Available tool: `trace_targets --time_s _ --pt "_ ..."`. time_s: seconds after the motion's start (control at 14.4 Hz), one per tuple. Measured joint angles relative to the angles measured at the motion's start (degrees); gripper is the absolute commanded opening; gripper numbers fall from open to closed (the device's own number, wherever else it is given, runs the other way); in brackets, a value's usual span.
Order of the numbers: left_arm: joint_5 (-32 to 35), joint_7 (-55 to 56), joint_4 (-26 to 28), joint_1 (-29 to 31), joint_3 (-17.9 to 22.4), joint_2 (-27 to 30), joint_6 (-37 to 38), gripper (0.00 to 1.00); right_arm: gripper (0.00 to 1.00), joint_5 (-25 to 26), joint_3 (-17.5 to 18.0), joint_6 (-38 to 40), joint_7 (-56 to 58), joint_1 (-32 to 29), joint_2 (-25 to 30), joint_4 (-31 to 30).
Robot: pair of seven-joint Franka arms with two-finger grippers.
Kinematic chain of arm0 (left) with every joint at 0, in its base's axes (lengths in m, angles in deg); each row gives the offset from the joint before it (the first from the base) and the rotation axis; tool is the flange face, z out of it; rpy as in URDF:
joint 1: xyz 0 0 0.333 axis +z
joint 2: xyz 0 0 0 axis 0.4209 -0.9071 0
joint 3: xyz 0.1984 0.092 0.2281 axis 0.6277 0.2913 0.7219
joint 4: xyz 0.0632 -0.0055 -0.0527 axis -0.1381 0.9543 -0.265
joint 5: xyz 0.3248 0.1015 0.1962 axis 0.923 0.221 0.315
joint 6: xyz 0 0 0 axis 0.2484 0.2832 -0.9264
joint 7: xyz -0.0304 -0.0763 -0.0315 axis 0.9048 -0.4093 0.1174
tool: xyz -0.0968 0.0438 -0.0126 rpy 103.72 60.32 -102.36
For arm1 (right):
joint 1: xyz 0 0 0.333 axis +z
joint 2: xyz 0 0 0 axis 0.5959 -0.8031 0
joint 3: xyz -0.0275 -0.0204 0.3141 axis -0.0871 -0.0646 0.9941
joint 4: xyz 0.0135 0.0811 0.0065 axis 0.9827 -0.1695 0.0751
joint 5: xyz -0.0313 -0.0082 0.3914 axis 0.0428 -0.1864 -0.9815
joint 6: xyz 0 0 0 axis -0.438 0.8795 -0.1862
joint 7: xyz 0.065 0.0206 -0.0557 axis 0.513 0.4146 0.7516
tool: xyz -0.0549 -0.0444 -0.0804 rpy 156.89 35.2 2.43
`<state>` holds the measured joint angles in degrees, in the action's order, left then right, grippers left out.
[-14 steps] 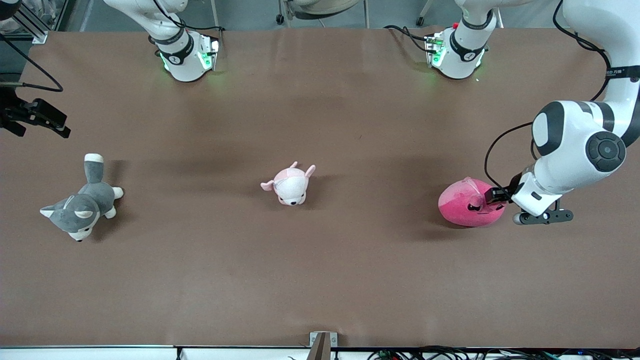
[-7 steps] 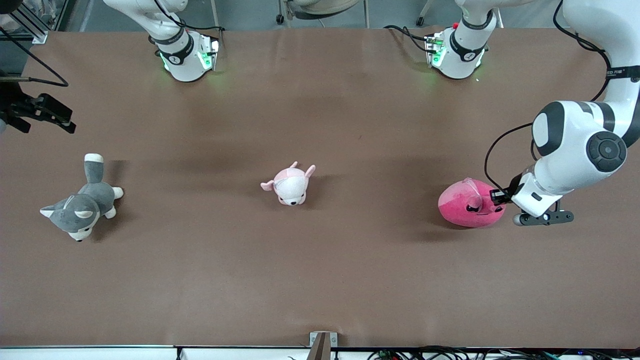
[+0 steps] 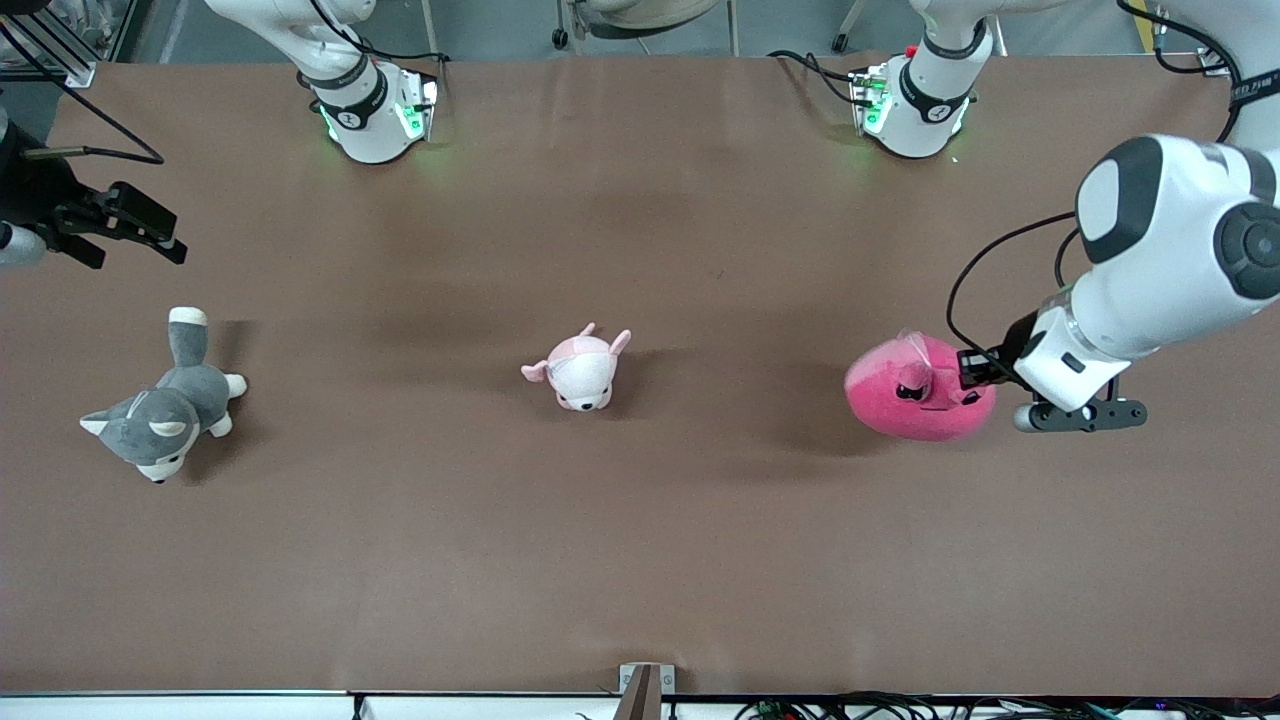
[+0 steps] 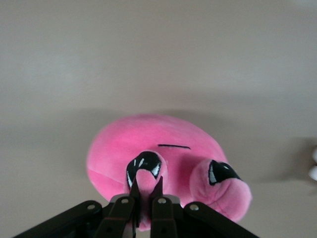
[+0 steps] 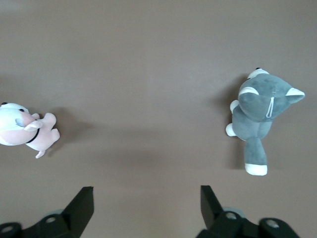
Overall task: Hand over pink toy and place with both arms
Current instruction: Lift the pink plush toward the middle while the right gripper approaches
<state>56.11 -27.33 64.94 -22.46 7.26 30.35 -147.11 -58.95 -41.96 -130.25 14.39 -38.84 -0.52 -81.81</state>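
Note:
The pink toy [image 3: 905,400], a round hot-pink plush with dark angry eyes, hangs just above the table at the left arm's end, its shadow cast on the brown top below. My left gripper [image 3: 965,375] is shut on a small nub of the toy beside one eye; in the left wrist view the fingertips [image 4: 132,184] pinch that pink fabric, with the toy's body [image 4: 148,144] past them. My right gripper [image 3: 140,258] hovers open over the right arm's end of the table. In its wrist view the right gripper [image 5: 146,191] has nothing between its fingers.
A small pale pink-and-white plush [image 3: 578,368] lies mid-table and also appears in the right wrist view [image 5: 25,131]. A grey-and-white plush dog [image 3: 165,400] lies at the right arm's end, below my right gripper [image 5: 260,114]. Both arm bases stand along the table's edge farthest from the front camera.
My left gripper shut on the pink toy, lifted it off the table and carried it a little toward the middle. My right gripper drifted inward over the table.

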Motion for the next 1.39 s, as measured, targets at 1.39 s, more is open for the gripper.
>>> trace_targets --time_s 1.39 --pt "-5.57 52.92 -17.44 -20.45 -17.37 -9.56 -11.30 0.00 0.67 -31.66 0.19 -0.97 -8.45 10.01 -8.93 3.96"
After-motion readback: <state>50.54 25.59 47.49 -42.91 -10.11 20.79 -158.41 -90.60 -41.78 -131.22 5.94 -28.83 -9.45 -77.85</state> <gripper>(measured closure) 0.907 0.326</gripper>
